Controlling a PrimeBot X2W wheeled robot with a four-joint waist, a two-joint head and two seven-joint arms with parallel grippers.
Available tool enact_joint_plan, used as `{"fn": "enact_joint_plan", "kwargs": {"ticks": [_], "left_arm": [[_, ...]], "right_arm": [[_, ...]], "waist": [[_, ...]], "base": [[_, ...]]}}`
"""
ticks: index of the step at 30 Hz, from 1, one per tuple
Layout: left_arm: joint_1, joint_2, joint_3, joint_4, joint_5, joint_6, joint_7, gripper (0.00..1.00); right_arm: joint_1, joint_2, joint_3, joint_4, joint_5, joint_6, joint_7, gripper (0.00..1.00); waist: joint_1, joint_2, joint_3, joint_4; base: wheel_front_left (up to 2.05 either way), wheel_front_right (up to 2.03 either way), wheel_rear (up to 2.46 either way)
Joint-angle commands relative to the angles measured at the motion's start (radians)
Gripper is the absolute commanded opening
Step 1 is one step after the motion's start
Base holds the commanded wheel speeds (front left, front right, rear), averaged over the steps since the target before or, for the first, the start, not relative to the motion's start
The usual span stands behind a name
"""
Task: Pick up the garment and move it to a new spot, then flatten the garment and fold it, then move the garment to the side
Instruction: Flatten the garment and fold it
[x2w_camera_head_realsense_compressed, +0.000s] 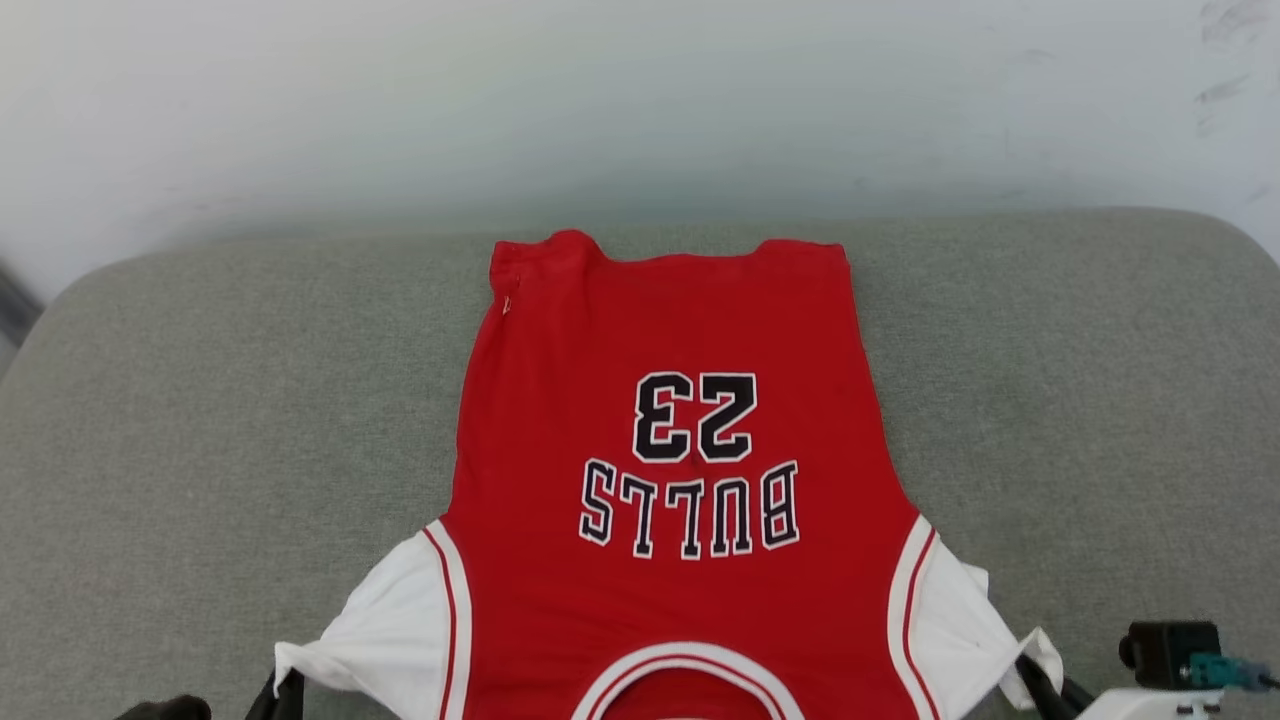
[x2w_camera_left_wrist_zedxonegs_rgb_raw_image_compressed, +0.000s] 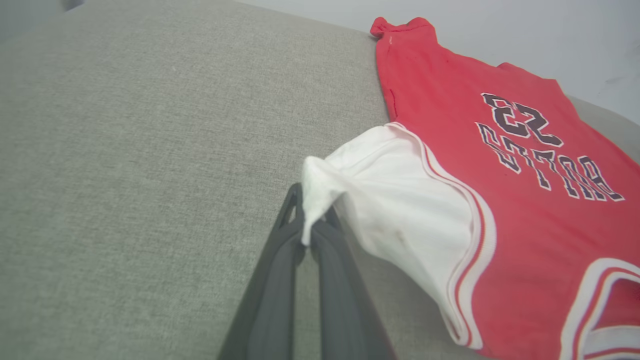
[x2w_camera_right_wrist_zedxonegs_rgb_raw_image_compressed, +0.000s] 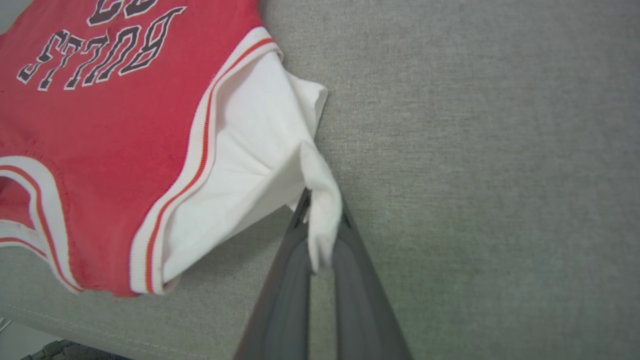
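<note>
Garment (x2w_camera_head_realsense_compressed: 680, 330) lies front-up, spread flat on the grey cushion (x2w_camera_head_realsense_compressed: 200, 420), collar toward you and hem near the far edge. Red body, dark white-edged "BULLS 23", white sleeves. Your left hand (x2w_camera_left_wrist_zedxonegs_rgb_raw_image_compressed: 312, 227) pinches the left sleeve's tip; your right hand (x2w_camera_right_wrist_zedxonegs_rgb_raw_image_compressed: 320, 235) pinches the right sleeve's.

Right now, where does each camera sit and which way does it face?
Head view: on the head, facing forward and down at the garment on the grey cushion; left gripper and right gripper at bottom corners.
Left wrist view: on that wrist, along the left gripper, shut on a white sleeve.
Right wrist view: likewise along the right gripper, shut on the other sleeve.
All share the BULLS lettering.
</note>
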Motion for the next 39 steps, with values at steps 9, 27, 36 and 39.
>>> {"fn": "enact_joint_plan", "kwargs": {"ticks": [9,27,36,39], "left_arm": [[0.148,0.012,-0.013,-0.173,0.013,0.074,0.050,0.00],[-0.030,-0.025,-0.094,-0.324,0.085,0.053,0.029,0.00],[-0.182,-0.067,-0.127,-0.340,0.113,-0.010,-0.012,0.00],[-0.218,-0.079,-0.138,-0.338,0.118,-0.030,-0.018,0.00]], "right_arm": [[0.168,0.069,-0.073,-0.101,-0.110,-0.001,0.036,0.87],[-0.379,0.040,-0.204,0.024,-0.105,-0.001,0.044,1.00],[-0.813,-0.024,-0.242,0.292,-0.146,-0.001,0.246,1.00],[-0.925,-0.034,-0.273,0.366,-0.187,-0.001,0.323,1.00]], "waist": [[0.0004,0.0000,-0.031,0.026],[0.0004,0.0000,0.175,0.148],[0.0004,0.0000,0.353,0.249],[0.0004,0.0000,0.400,0.277]], "base": [[0.00,0.00,0.00],[0.00,0.00,0.00],[0.00,0.00,0.00],[0.00,0.00,0.00]]}}
